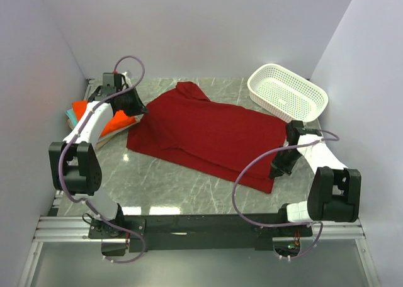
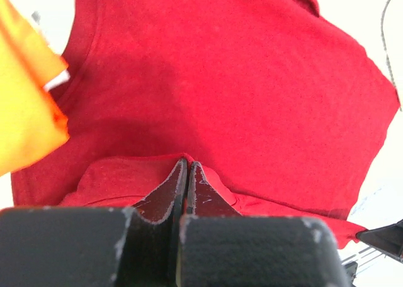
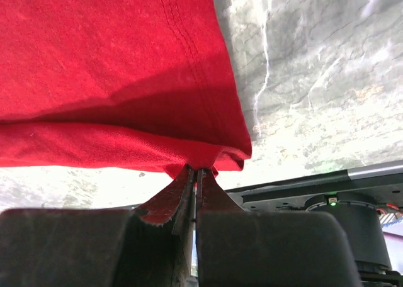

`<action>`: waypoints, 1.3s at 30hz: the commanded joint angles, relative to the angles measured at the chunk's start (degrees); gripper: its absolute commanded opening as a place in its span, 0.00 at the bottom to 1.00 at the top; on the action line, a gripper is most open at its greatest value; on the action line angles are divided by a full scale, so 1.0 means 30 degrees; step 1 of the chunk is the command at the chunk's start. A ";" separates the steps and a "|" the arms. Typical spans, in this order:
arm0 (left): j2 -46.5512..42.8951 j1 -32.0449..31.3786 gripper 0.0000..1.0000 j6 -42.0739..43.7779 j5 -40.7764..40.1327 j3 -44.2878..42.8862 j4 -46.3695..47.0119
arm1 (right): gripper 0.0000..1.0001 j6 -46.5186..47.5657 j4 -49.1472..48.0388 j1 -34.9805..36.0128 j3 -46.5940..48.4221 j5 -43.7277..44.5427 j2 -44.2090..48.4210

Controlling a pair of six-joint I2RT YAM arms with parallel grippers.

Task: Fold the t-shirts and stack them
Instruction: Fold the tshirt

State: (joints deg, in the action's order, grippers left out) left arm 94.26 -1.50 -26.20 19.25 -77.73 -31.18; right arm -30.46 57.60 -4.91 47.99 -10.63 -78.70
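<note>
Top external view, red shirt [image 1: 208, 133] spread flat left of the basket [image 1: 286, 92], left gripper [image 2: 187, 163] pinching its edge far from the basket, right gripper [image 3: 194, 168] pinching its hem near the basket.

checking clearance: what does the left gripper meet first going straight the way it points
The red t-shirt: the left gripper is shut on its edge, and more of it lies ahead, though depth is unclear.
</note>
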 commanded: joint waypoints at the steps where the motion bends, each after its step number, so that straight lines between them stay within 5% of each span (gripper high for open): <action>1: 0.0365 -0.0175 0.00 0.0090 0.0294 -0.1597 0.0871 | 0.00 0.0572 -0.0275 -0.0356 0.0791 0.0203 -0.0076; 28: 0.5374 -0.0585 0.00 -0.0936 0.0001 -0.6164 0.0784 | 0.02 0.0953 -0.1096 -0.1206 0.3603 0.0936 -0.3826; 29: 0.5581 -0.0585 0.03 -0.0994 0.0001 -0.6372 0.0697 | 0.14 0.0982 -0.1067 -0.1206 0.3749 0.0908 -0.3856; 30: 0.5728 -0.0614 0.25 -0.1227 -0.0057 -0.6606 0.0609 | 0.23 0.0954 -0.1038 -0.1206 0.3837 0.0908 -0.3827; 33: 0.5613 -0.0673 0.62 -0.1870 -0.0554 -0.6814 0.1131 | 0.50 0.1012 -0.1009 -0.1177 0.4335 0.0790 -0.3184; 35: 0.4969 -0.0731 0.69 -0.2223 -0.0731 -0.6346 0.1660 | 0.64 0.1129 -0.0892 -0.1177 0.4948 0.0878 -0.2511; 39: 0.3885 -0.1286 0.74 -0.2196 -0.0644 -0.5321 0.2190 | 0.66 0.1392 -0.0161 -0.1002 0.5888 0.1288 -0.0961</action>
State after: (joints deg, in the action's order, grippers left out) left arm 111.00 -3.73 -31.77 17.61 -94.80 -27.73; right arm -27.27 55.29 -8.08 61.67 -8.40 -87.15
